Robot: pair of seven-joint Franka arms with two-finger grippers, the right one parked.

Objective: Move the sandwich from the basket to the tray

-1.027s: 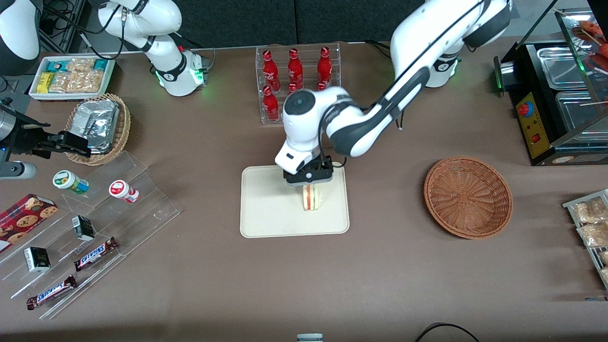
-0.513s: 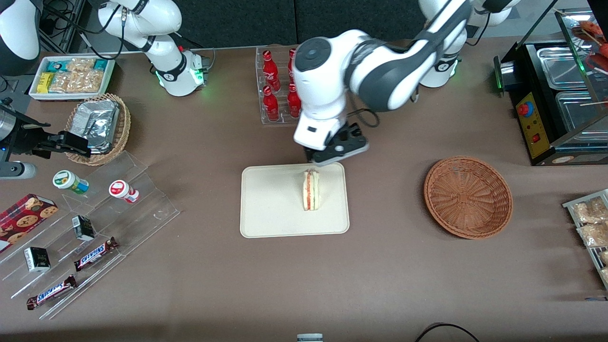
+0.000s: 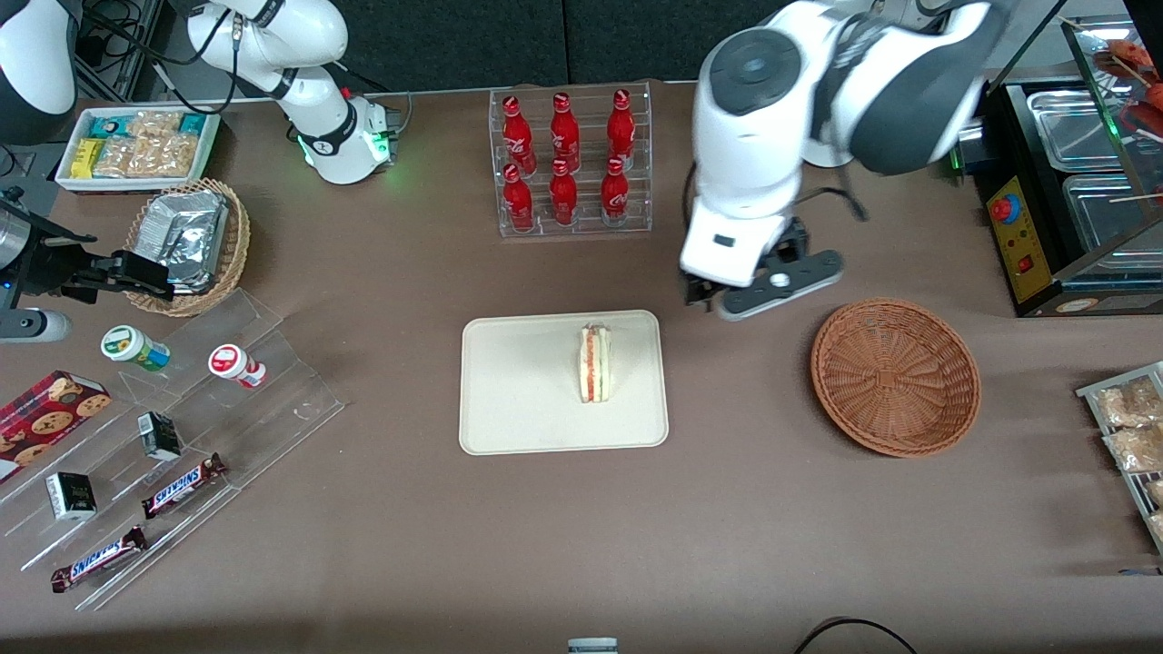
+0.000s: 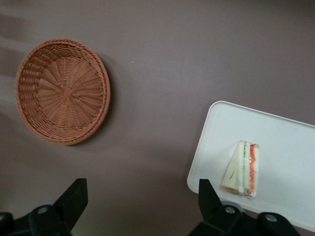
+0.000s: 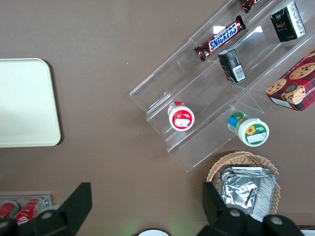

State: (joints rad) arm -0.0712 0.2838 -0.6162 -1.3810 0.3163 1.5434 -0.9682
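Observation:
The sandwich (image 3: pixel 595 363) (image 4: pixel 240 168) lies on the cream tray (image 3: pixel 518 391) (image 4: pixel 290 147) (image 5: pixel 24 103), a white wedge with its red-orange filling stripe facing up. The reddish-brown wicker basket (image 3: pixel 895 377) (image 4: pixel 62 92) sits empty, toward the working arm's end of the table. My gripper (image 3: pixel 763 289) (image 4: pixel 141 189) hangs open and empty above bare tabletop between tray and basket, a little farther from the front camera than both. It touches neither.
A clear rack of red bottles (image 3: pixel 571 163) stands farther back than the tray. A black display case (image 3: pixel 1072 182) and snack packets (image 3: pixel 1131 427) sit past the basket. An acrylic shelf (image 3: pixel 182 436) and foil-packet basket (image 3: pixel 186 241) lie toward the parked arm's end.
My gripper let go of the sandwich on the tray, rose, and swung away toward the basket. The sandwich stays where it was set down.

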